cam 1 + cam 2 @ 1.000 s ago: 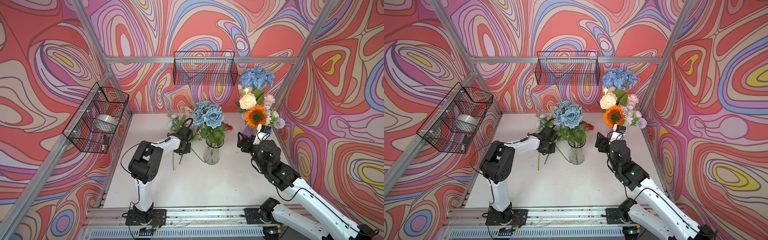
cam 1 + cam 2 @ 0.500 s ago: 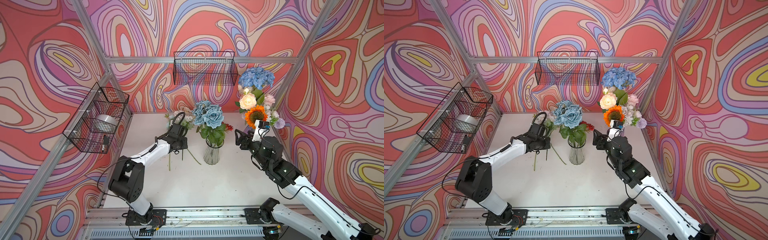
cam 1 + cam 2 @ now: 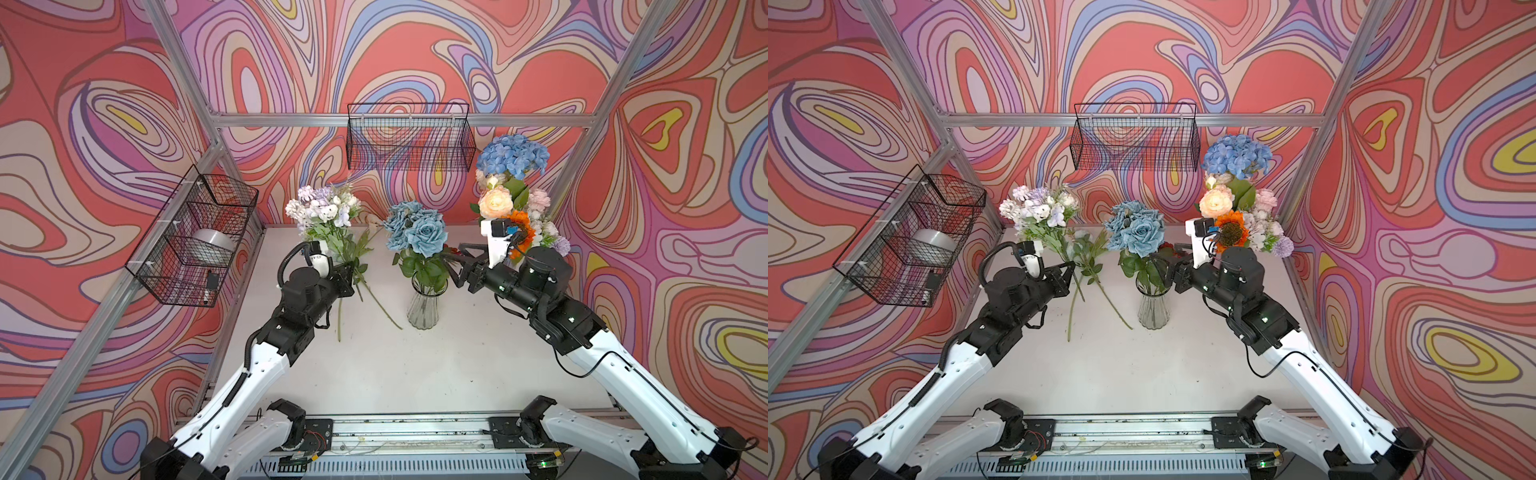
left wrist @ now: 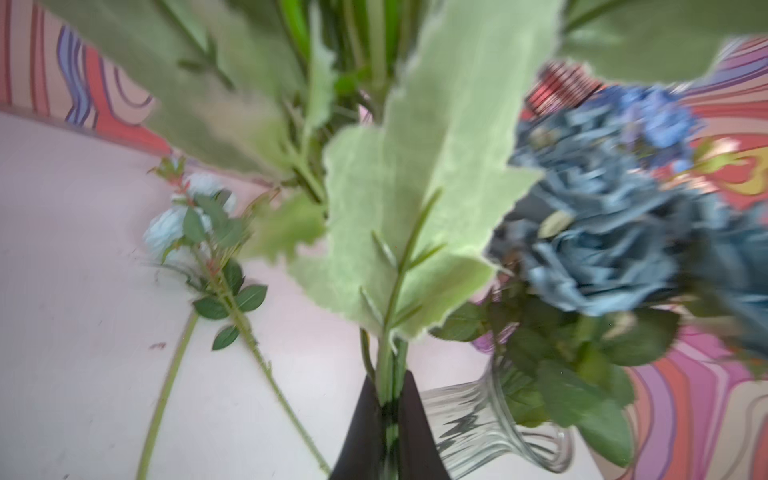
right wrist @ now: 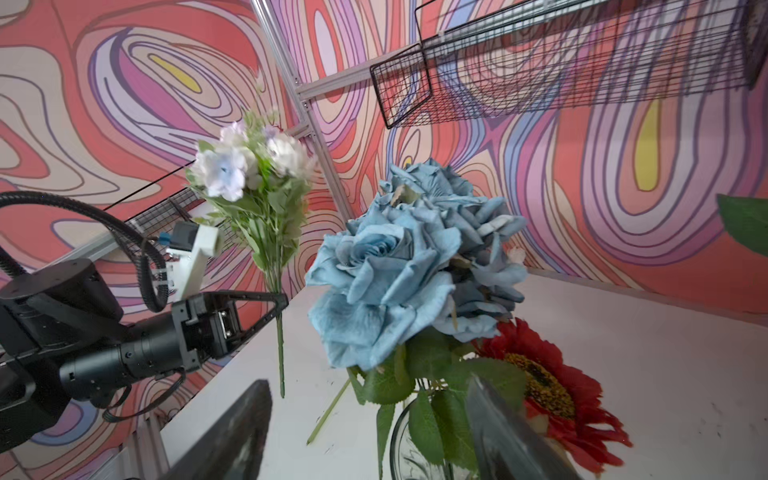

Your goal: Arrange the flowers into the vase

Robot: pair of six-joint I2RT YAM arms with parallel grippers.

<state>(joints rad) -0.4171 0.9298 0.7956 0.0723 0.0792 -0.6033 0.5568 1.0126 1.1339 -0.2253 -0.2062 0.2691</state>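
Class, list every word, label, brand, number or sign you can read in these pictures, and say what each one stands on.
No text can be read anywhere.
The wall shows only coloured swirls.
The vase, blue roses and lilac and white bunch carry no tags.
The small black item in the side wire basket and the circuit board by the front rail are too small to read.

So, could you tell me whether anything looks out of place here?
Two pale-flowered stems lie flat on the table, beside the glass vase, instead of standing in it. The vase is upright; nothing looks spilled or broken.
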